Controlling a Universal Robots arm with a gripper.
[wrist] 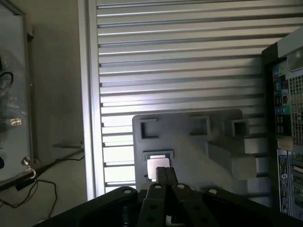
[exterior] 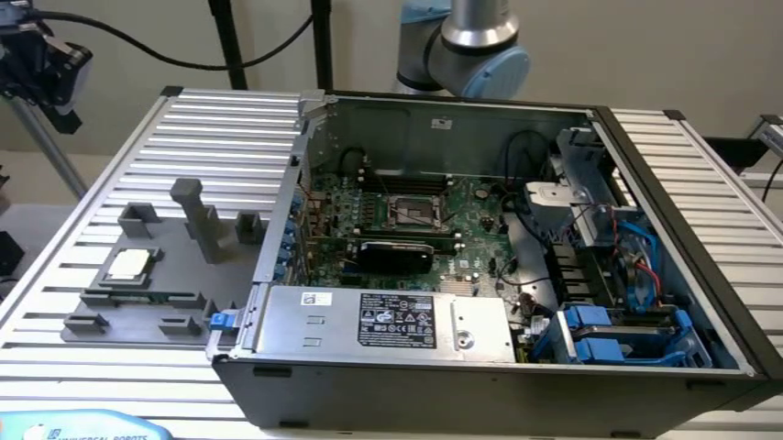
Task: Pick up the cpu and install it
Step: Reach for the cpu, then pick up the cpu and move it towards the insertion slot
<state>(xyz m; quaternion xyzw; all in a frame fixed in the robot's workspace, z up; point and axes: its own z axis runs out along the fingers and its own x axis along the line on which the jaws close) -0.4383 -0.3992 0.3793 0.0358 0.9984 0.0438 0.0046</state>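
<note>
In the exterior view the cpu [exterior: 131,264] lies flat in a shallow seat of a grey holder [exterior: 183,280], in the lower left part of the frame. The holder rests on the ribbed metal tabletop [exterior: 73,211]. The silvery top of the cpu faces up, and a narrow green memory stick [exterior: 145,299] lies on the same holder just beside it, on the side nearer to the camera. The open grey computer case [exterior: 490,385] takes the centre and the right of the frame, well apart from the cpu. Inside it, the dark square socket [exterior: 410,213] sits on the motherboard. The robot arm [exterior: 471,41] rises behind the case at the upper edge. In the wrist view the gripper [wrist: 166,171] is closed, its two fingers pressed together with nothing between them. The cpu [wrist: 156,166] shows just past the fingertips, which cover one corner of it. The holder [wrist: 189,146] and the tabletop [wrist: 189,71] lie farther behind the gripper, so the cpu is not gripped.
</note>
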